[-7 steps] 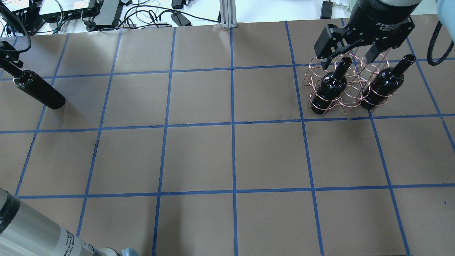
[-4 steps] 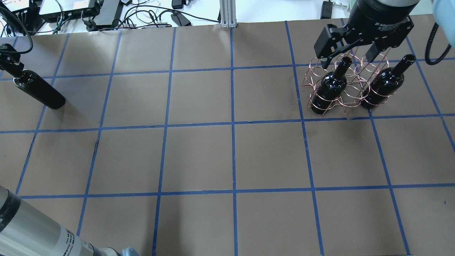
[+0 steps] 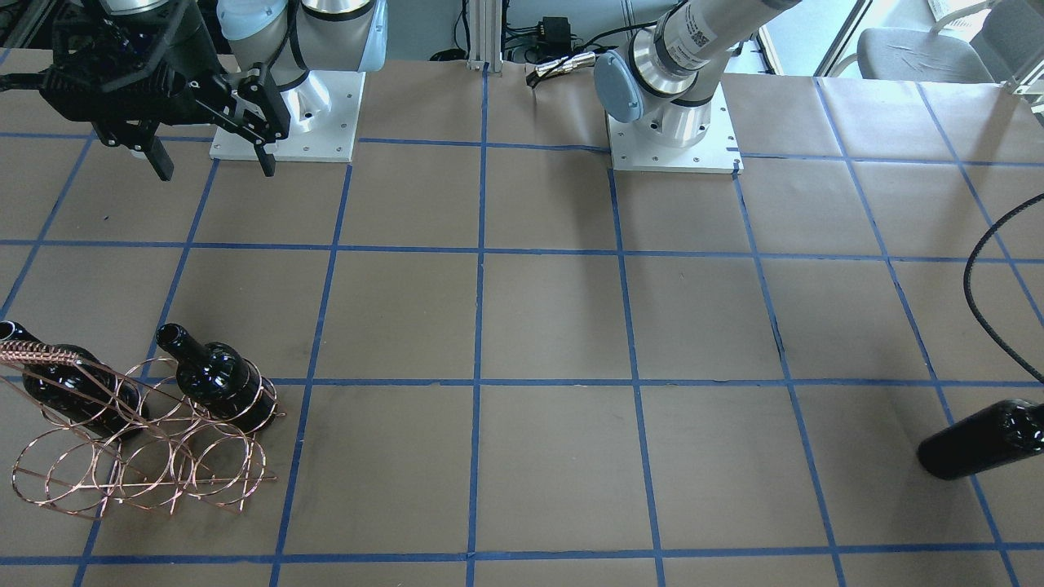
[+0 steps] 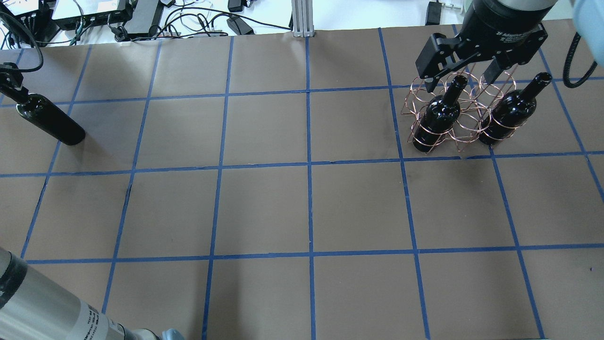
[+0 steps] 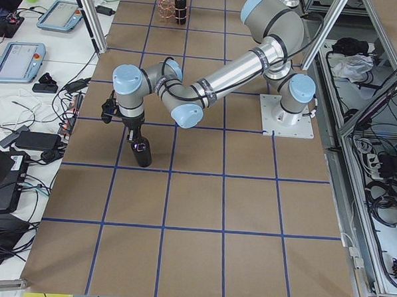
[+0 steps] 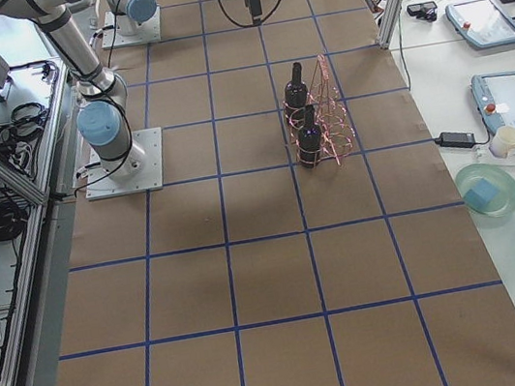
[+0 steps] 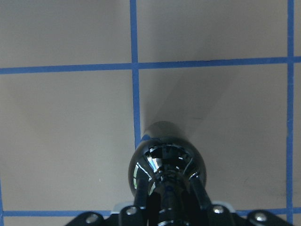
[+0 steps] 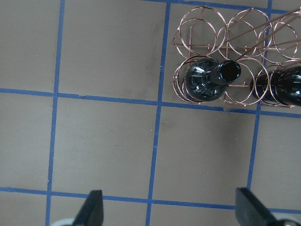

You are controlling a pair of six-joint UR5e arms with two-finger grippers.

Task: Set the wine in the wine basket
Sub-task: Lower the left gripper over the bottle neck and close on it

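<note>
The copper wire wine basket [image 4: 461,137] stands at the far right of the table and also shows in the front view [image 3: 139,469] and the right wrist view [image 8: 225,35]. Two black bottles [image 4: 439,120] [image 4: 509,113] stand in its near rings. My right gripper [image 4: 458,81] hangs open and empty above the basket, its fingers spread wide in the right wrist view [image 8: 171,209]. My left gripper [image 4: 10,85] is shut on the neck of the third wine bottle [image 4: 47,120] at the far left edge. From the left wrist view I look down on this bottle's shoulder [image 7: 164,162].
Cables and electronics [image 4: 141,19] lie beyond the table's far edge. The two arm bases [image 3: 285,122] [image 3: 673,122] are bolted on the robot's side. A black cable [image 3: 987,302] loops near the held bottle. Brown paper with a blue tape grid covers the table.
My left gripper has moved down slightly. The right gripper stays open above the basket, barely moved.
</note>
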